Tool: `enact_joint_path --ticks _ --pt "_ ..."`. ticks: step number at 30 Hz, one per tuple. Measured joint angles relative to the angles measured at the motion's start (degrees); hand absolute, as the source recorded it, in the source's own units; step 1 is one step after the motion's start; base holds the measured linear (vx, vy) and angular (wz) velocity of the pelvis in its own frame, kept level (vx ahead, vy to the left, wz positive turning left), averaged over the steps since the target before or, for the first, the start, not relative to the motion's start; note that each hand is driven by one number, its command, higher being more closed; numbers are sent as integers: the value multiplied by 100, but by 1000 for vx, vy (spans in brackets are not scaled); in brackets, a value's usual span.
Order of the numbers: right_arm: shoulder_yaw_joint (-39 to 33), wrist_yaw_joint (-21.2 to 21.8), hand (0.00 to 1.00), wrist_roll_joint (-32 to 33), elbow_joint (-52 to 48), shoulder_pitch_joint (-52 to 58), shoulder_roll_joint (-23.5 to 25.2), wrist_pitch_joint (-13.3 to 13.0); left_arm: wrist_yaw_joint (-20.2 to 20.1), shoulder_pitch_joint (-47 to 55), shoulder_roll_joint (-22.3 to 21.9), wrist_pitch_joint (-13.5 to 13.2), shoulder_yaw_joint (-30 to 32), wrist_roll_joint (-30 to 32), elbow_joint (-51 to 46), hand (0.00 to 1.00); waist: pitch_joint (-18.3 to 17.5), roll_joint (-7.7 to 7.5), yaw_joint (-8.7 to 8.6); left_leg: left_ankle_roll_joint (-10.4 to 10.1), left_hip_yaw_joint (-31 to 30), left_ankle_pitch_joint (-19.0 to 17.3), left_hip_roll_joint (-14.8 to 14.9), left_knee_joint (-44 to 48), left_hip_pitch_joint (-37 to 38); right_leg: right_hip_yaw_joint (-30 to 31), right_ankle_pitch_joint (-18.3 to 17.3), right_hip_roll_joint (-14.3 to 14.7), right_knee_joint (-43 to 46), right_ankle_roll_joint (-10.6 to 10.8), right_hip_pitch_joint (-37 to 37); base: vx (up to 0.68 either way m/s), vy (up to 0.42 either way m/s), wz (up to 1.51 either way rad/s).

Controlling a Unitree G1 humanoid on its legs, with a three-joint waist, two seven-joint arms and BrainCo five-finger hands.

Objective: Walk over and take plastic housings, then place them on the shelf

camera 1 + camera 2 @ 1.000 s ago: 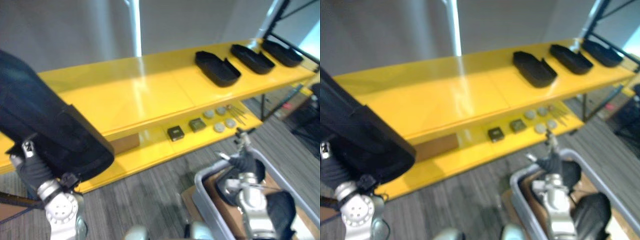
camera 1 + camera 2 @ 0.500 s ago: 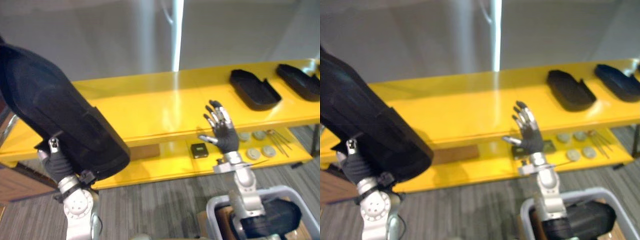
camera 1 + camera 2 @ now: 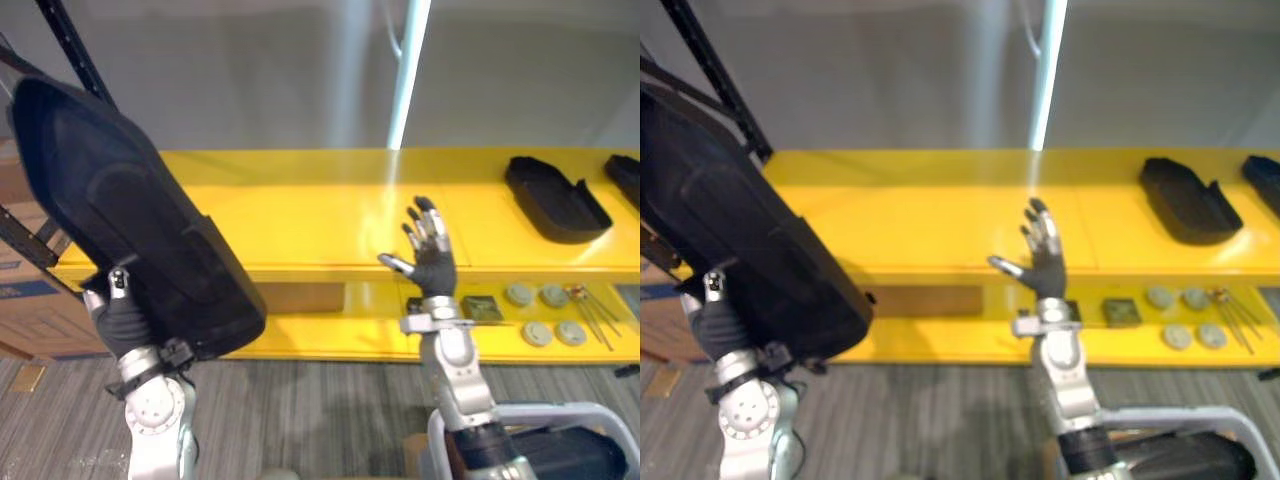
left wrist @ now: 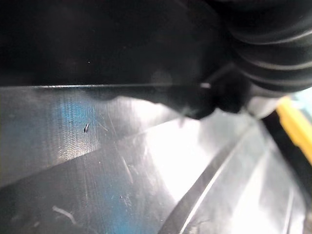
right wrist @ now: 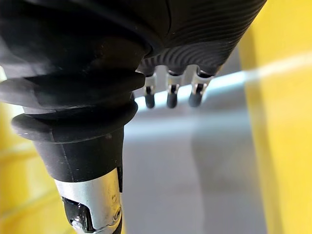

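We note the left hand [image 3: 125, 320] pinching the plastic housing [image 3: 120, 230] high before the shelf [image 3: 300, 215], likely to clear its edge; right hand [image 3: 432, 262] splayed, empty.

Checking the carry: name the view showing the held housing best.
Left eye view: the whole housing shows, above the left hand. The right eye view cuts off its left edge; the left wrist view gives a close dark surface.
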Motion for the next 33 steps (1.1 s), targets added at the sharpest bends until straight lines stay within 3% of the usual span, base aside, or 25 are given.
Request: enact_joint_path --ticks 7,20,21,33 --pt "-460 321 0 128 -381 554 7 32 -35 117 -20 -84 34 -225 -75 100 -106 -42 -279 -13 261 7 76 -115 162 202 74 79 -89 -30 3 -7 1 -19" --pt "-579 323 0 227 -410 819 55 15 -38 145 -256 -122 1 -234 -240 100 -158 21 -302 -78 295 85 113 -206 178 205 107 118 -144 -39 1 -3 1 -1" --pt "-585 310 0 228 -561 864 197 0 -42 364 -279 -121 -77 -234 -262 100 -141 -16 -415 -78 278 239 115 -461 273 161 97 115 -124 -49 3 0 0 0" --pt "-844 260 0 457 -253 1558 308 -3 -45 424 -306 -118 -397 -427 -276 100 -40 -34 -478 -78 373 238 118 -470 285 187 95 108 -119 -51 2 0 0 -1"
